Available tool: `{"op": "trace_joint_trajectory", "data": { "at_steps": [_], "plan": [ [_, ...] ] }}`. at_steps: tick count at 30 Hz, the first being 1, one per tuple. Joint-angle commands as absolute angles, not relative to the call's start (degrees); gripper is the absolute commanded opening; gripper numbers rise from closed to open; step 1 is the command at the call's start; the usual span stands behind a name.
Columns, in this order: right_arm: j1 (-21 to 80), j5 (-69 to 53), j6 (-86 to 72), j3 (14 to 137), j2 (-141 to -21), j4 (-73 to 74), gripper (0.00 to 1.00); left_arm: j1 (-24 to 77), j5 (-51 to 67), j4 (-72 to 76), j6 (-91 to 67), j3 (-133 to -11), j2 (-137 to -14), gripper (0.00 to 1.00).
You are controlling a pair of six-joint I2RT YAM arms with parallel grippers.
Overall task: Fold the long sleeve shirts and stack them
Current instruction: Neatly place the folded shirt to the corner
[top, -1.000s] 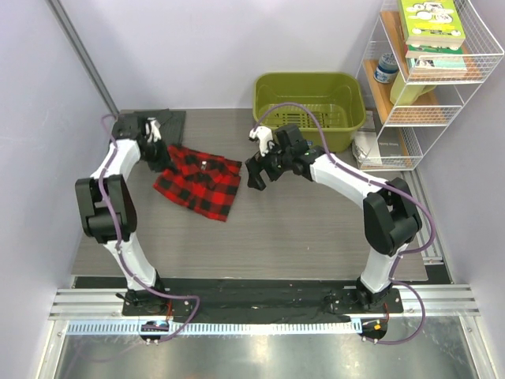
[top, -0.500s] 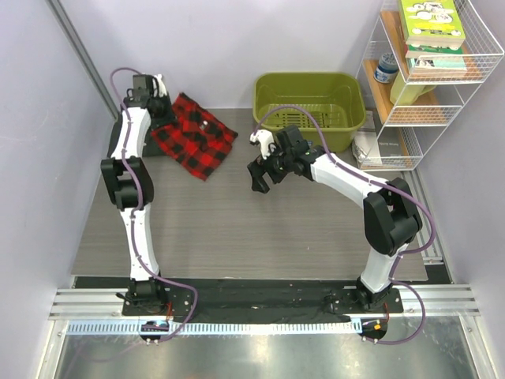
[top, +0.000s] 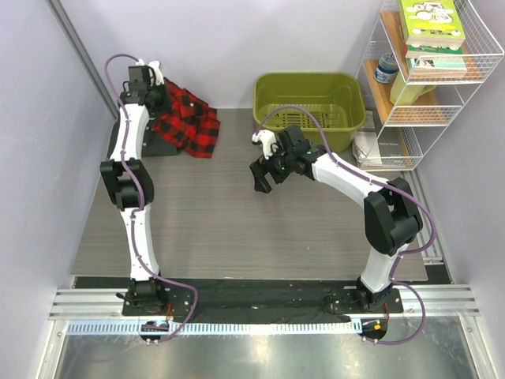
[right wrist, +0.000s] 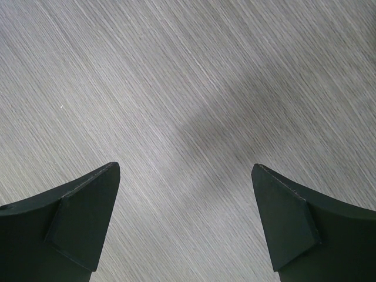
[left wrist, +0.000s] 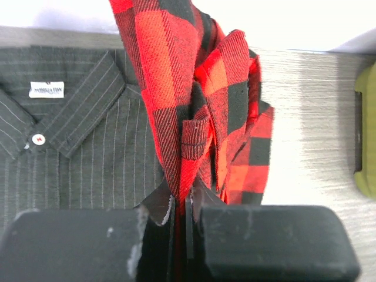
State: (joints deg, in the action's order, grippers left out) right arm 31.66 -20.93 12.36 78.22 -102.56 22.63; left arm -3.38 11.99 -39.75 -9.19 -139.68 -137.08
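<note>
Left pincer (top: 150,85), top view: the arm is stretched nearly straight to the upper left of the frame, jaws clamped on the red-and-black plaid shirt (top: 189,118), which hangs bunched partly over the charcoal shirt (top: 160,145) lying on the table (top: 237,229). The right pincer (top: 260,175) hovers at frame centre on a bent arm, well apart from both garments; count: two shirts, two arms. Left wrist view: a plaid fold is pinched at lower centre, with the striped grey shirt flat at left showing one white label (left wrist: 46,89) and one button (left wrist: 38,139); right wrist view: the fingers stand apart over wood-grain tabletop.
</note>
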Motion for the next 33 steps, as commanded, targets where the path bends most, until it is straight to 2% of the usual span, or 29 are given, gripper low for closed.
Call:
{"op": "trace_joint_trajectory", "data": {
  "at_steps": [1, 24, 33],
  "plan": [
    [31.46, -21.01, 13.45, 80.42, -99.84, 22.76, 1.0, -3.16, 13.62, -36.03, -5.1, -140.62, -128.24, 0.0],
    [31.38, -21.18, 13.1, 81.03, -99.93, 22.41, 1.0, -3.6, 13.8, -39.73, -1.06, -136.94, -122.52, 0.0],
    [31.55, -21.09, 13.36, 81.3, -100.28, 22.41, 1.0, -6.33, 13.8, -38.5, -0.26, -139.48, -122.78, 0.0]
  ]
}}
